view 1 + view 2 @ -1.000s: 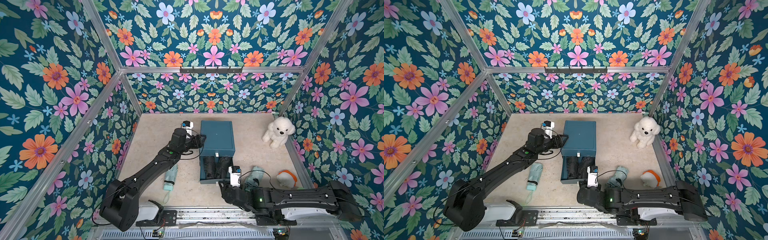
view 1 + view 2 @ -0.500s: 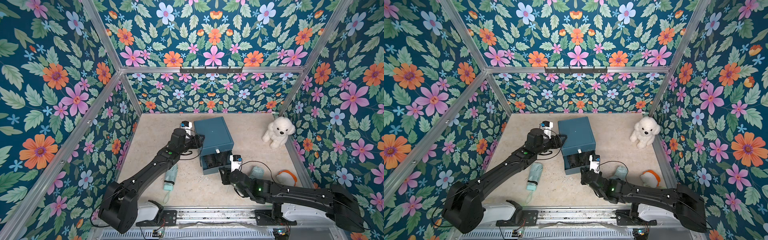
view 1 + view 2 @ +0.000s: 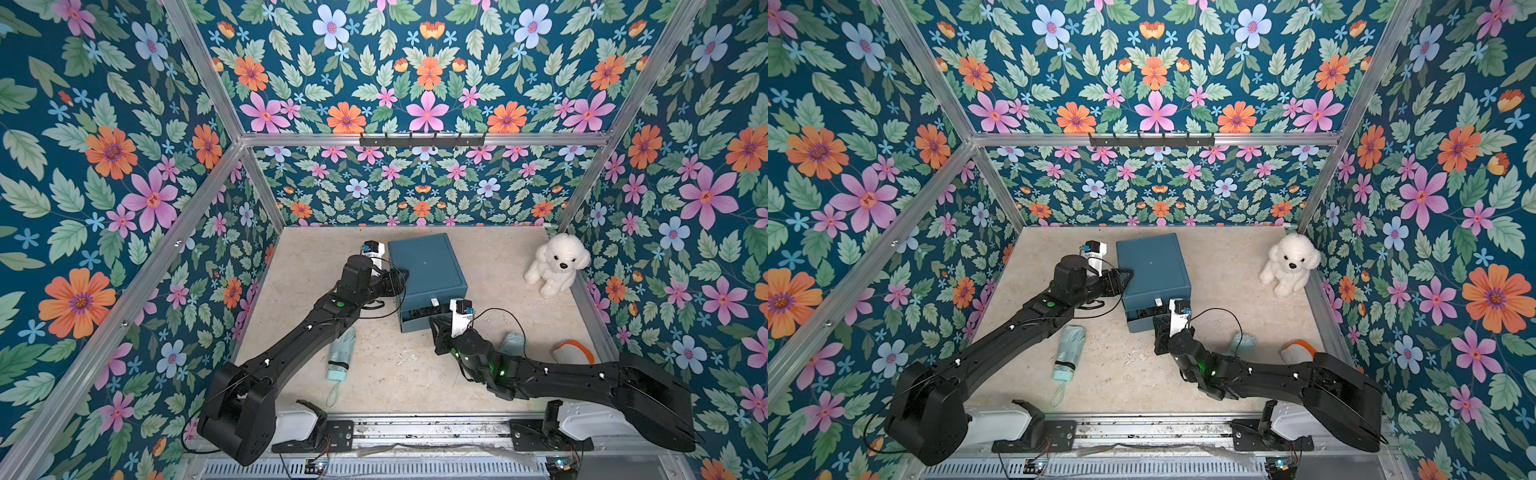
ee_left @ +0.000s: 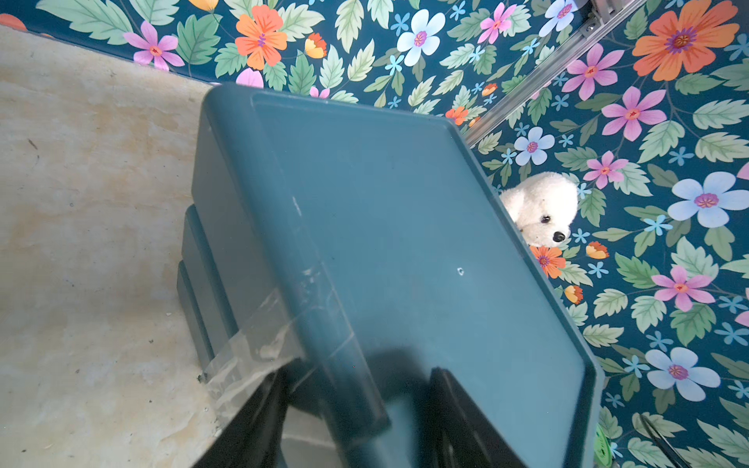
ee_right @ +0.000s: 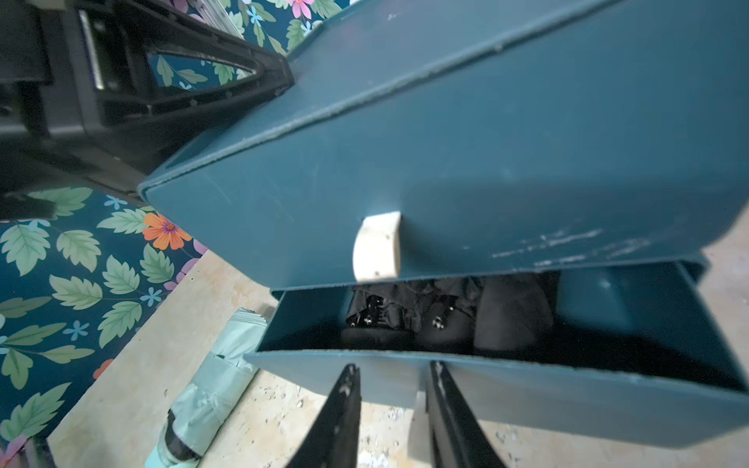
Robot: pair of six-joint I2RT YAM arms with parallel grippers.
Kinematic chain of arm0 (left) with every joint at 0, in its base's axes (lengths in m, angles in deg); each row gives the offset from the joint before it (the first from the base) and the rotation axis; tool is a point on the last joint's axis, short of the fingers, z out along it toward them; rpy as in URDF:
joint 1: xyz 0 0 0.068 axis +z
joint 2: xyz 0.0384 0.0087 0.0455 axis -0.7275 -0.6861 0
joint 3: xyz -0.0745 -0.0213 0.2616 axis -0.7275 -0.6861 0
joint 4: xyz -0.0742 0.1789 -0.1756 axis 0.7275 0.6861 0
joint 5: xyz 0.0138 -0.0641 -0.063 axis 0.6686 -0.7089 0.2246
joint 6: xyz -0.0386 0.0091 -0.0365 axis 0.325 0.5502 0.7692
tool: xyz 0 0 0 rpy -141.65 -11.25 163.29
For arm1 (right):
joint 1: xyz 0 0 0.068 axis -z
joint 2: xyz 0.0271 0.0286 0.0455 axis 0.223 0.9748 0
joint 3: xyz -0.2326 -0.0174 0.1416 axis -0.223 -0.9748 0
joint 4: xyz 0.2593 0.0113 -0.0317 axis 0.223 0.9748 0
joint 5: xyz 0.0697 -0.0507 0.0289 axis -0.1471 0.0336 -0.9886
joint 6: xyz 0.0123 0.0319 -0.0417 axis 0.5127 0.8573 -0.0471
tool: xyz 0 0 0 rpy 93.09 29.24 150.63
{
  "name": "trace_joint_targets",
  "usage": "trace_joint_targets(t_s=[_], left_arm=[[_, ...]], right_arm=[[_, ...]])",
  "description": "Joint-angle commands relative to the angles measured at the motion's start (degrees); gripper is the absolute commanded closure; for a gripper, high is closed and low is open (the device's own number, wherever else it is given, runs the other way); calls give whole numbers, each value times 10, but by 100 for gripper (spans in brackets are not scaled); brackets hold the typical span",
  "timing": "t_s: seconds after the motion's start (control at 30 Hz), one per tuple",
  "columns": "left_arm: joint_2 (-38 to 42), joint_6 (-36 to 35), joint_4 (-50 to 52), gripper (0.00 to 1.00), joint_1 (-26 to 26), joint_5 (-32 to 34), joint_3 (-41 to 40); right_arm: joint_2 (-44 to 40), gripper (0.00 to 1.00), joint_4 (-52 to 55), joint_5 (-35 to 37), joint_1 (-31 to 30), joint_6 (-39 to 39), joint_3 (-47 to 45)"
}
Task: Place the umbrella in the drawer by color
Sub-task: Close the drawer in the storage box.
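Observation:
A teal drawer cabinet (image 3: 424, 266) stands skewed mid-floor. Its lower drawer (image 5: 527, 389) sticks out a little, and black umbrellas (image 5: 425, 316) lie inside. A folded mint-green umbrella (image 3: 341, 351) lies on the floor left of the cabinet. Another mint umbrella (image 3: 513, 343) lies behind my right arm. My right gripper (image 5: 393, 366) is open. Its tips rest against the lower drawer's front, with the white handle (image 5: 417, 421) between the fingers, beside one of them. My left gripper (image 4: 358, 372) is open astride the cabinet's left top edge.
A white plush dog (image 3: 557, 264) sits in the back right corner. An orange-and-white object (image 3: 573, 351) lies by the right wall. Floral walls enclose the floor on three sides. A hook rail (image 3: 422, 139) runs along the back wall.
The lower drawer has slid from far out to nearly in as my right gripper moved toward the cabinet. The cabinet has turned askew. The left gripper stays at its side.

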Motion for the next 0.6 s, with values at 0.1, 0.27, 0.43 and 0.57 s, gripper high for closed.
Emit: trace_joint_targets(t_s=[0.1,0.27,0.43,0.57], left_arm=[[-11,-78,185,47,-1,-36,-4],[-8,-86,193,49,-1,-39,-1],[-9,-93,196,49,-1,-36,0],[-11,-101,203,50,0,-26,4]], right_arm=[[59,70,-135,-10,4,-98,27],[97,71,-152,-17,4,-116,48],[118,74,-122,-33,3,-124,67],[95,74,-113,5,-33,-126,49]])
